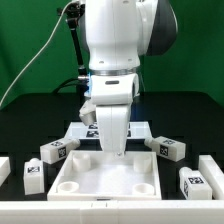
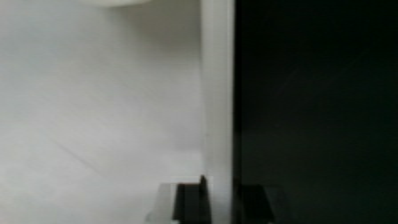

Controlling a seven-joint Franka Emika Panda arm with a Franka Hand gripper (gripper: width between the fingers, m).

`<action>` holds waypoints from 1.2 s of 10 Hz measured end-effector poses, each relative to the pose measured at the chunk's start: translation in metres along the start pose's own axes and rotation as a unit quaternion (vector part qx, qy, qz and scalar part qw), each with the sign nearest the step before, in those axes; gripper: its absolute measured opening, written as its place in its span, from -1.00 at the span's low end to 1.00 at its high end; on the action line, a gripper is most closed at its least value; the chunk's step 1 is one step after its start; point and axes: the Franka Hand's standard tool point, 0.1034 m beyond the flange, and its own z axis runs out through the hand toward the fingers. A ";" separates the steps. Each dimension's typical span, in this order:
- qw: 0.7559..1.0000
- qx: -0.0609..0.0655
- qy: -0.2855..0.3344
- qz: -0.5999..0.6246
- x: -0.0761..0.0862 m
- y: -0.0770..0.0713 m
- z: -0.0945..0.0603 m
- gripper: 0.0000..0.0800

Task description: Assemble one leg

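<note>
The jaws hang low over the back edge of the big white square piece (image 1: 75, 178). They are almost together. One leg (image 1: 52, 151) lies on the black tabletop (image 1: 25, 120), on the exterior view's left of the jaws and apart from them. Another leg (image 1: 168, 149) lies on their other side. A green wall (image 1: 200, 70) stands behind the jaws.

The hand (image 1: 117, 151) hides the middle of the marker board (image 1: 141, 128).

legs (image 1: 53, 151) (image 1: 33, 176) (image 1: 167, 148) (image 1: 199, 182): 4 | large square piece (image 1: 80, 180): 1 | marker board (image 1: 142, 128): 1 | robot arm (image 1: 115, 40): 1
</note>
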 end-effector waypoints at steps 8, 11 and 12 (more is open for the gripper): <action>0.999 0.023 0.007 -0.024 0.032 0.005 0.001 -0.88; 0.999 0.023 0.012 -0.033 0.047 0.005 0.000 -0.88; 0.999 0.024 0.012 -0.033 0.047 0.005 0.000 -0.88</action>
